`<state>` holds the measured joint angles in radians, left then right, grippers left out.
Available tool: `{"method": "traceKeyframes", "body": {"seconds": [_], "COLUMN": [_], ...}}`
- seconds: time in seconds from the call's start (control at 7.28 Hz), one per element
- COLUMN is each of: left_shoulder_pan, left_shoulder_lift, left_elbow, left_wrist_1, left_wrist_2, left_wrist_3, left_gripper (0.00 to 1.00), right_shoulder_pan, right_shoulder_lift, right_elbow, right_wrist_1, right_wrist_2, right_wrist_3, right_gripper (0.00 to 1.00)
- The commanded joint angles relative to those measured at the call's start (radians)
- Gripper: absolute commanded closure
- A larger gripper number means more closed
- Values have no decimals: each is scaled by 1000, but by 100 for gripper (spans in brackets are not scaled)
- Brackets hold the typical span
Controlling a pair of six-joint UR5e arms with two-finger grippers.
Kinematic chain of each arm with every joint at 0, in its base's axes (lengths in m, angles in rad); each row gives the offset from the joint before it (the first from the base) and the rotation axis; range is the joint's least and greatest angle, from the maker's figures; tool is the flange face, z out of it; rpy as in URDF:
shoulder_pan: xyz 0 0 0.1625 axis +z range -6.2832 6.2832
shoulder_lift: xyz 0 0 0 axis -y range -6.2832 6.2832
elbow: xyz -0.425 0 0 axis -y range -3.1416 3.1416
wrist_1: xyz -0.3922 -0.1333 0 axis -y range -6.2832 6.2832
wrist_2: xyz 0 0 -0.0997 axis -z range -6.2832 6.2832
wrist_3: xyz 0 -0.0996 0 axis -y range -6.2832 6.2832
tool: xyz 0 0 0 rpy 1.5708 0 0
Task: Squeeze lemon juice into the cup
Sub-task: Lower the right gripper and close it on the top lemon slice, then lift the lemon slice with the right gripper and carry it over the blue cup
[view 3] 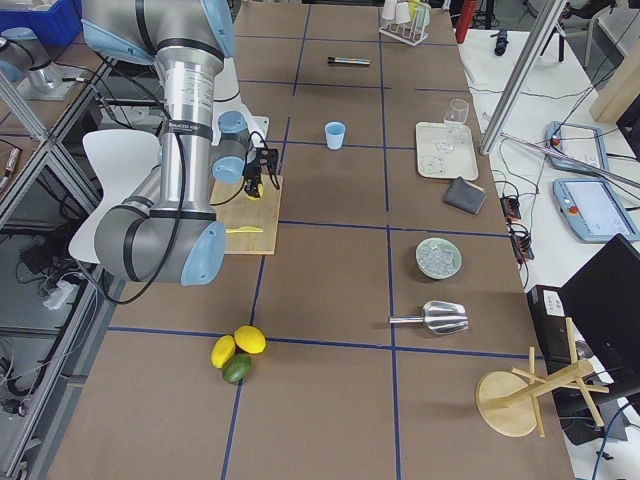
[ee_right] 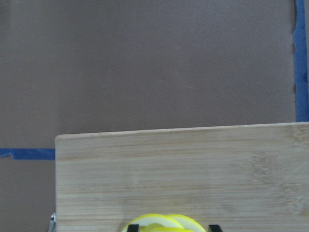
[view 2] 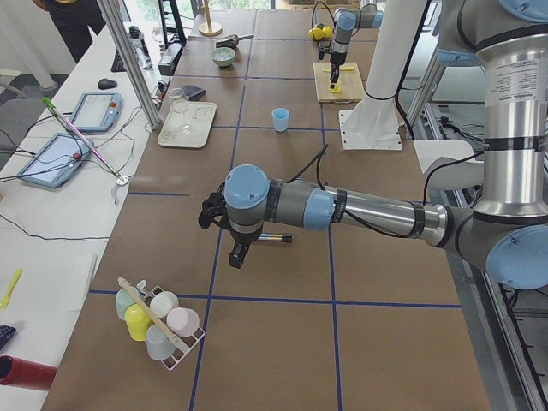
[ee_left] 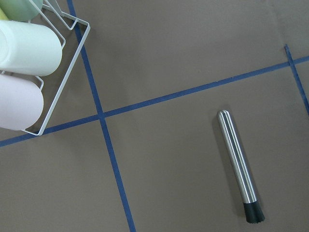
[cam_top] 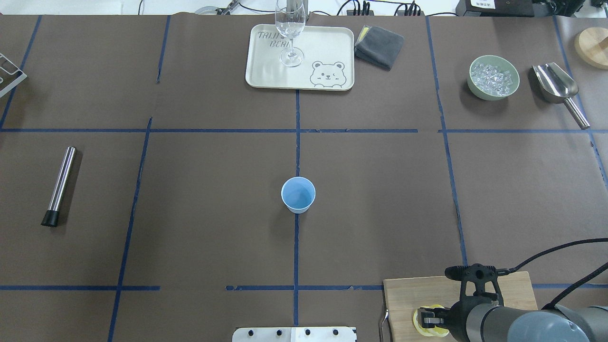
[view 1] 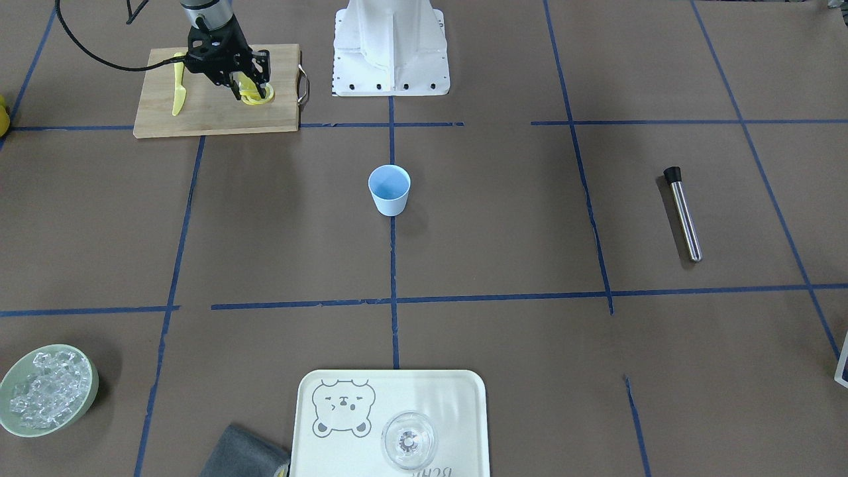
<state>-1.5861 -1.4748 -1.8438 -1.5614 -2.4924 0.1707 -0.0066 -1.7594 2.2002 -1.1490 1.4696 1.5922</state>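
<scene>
The lemon lies as pale yellow pieces on the wooden cutting board, at the robot's near right. My right gripper is lowered onto it and is half shut. In the right wrist view its two dark fingertips stand either side of the lemon. The light-blue cup stands upright and alone at the table's middle, far from both grippers. My left gripper hovers over the table's left part, above a steel tube. It shows only in the exterior left view, so I cannot tell whether it is open or shut.
A yellow knife lies on the board beside the gripper. The steel tube lies at the left. At the far edge are a tray with a clear glass, a grey cloth, an ice bowl and a scoop. A cup rack is nearby.
</scene>
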Motion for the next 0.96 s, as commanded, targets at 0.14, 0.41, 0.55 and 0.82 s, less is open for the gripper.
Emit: {"method": "traceKeyframes", "body": {"seconds": [0.14, 0.41, 0.55, 0.82], "left_shoulder_pan": [-2, -3, -3, -3], "left_shoulder_lift": [5, 5, 5, 7], "left_elbow": [0, 0, 0, 1], "left_wrist_1": [0, 1, 1, 1], "left_wrist_2": [-17, -17, -17, -19], "left_wrist_3": [1, 1, 1, 3], "left_gripper": [0, 0, 0, 0], "right_shoulder_pan": [20, 71, 97, 190], "right_shoulder_lift": [-23, 23, 75, 262], "right_elbow": [53, 75, 66, 14], "right_wrist_1": [-3, -3, -6, -91], "right_wrist_2": [1, 30, 43, 81], "right_wrist_3": [-1, -1, -1, -3], "right_gripper": [45, 44, 44, 44]}}
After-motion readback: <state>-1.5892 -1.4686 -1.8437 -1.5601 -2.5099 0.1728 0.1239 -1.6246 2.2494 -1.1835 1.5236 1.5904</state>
